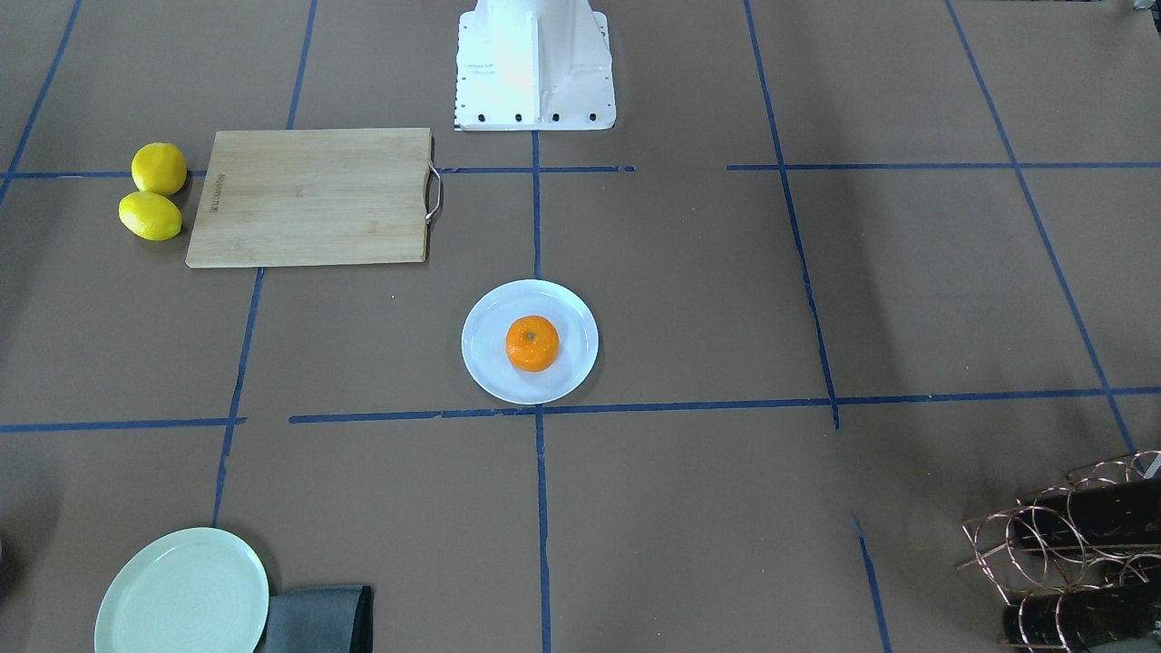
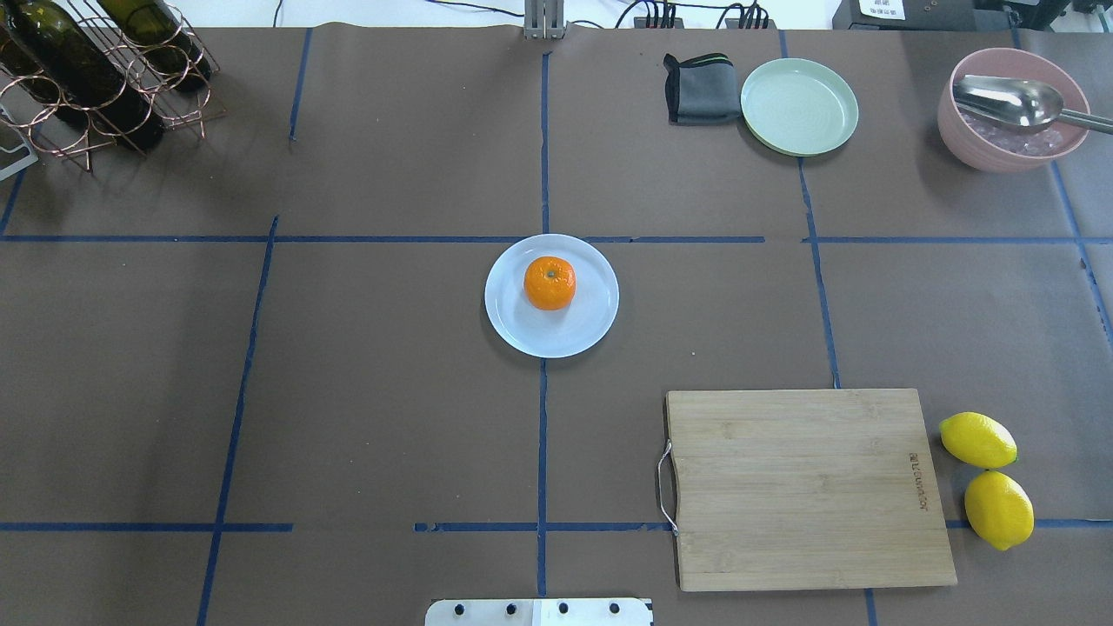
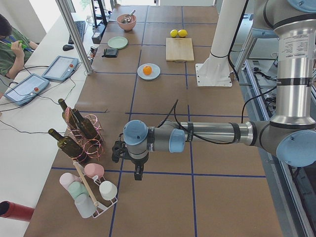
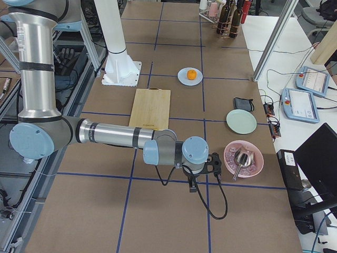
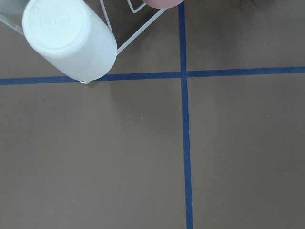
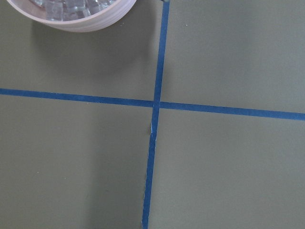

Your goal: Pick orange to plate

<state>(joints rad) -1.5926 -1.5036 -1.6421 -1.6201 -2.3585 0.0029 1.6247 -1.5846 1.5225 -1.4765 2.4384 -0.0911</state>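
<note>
A small bright orange (image 2: 549,283) sits on a round, pale bluish-white plate (image 2: 522,332) near the middle of a brown table (image 2: 391,391) marked with blue tape lines. The fruit rests stem dimple up, a little off the plate's centre, toward the side away from the robot.

Both arms are far from it, each stretched low over an opposite end of the table. The left gripper (image 3: 117,150) hovers at the end on the robot's left, beside a wire rack (image 3: 86,136) of dark bottles (image 3: 74,148) and a cup rack (image 3: 94,192). Its wrist camera looks down on a white cup (image 5: 71,40) and a tape crossing. The right gripper (image 4: 215,162) hovers at the other end, just beside a pink bowl (image 2: 983,149) holding a metal spoon (image 2: 1013,100). Both grippers appear only from the side, small and dark, so how wide their fingers stand cannot be told, but they hold nothing.

On the robot's right side lies a wooden cutting board (image 2: 804,487) with two yellow lemons (image 2: 977,440) just beyond its outer edge. At the table's far side, a mint-green plate (image 2: 799,106) touches a folded grey cloth (image 2: 700,89).
</note>
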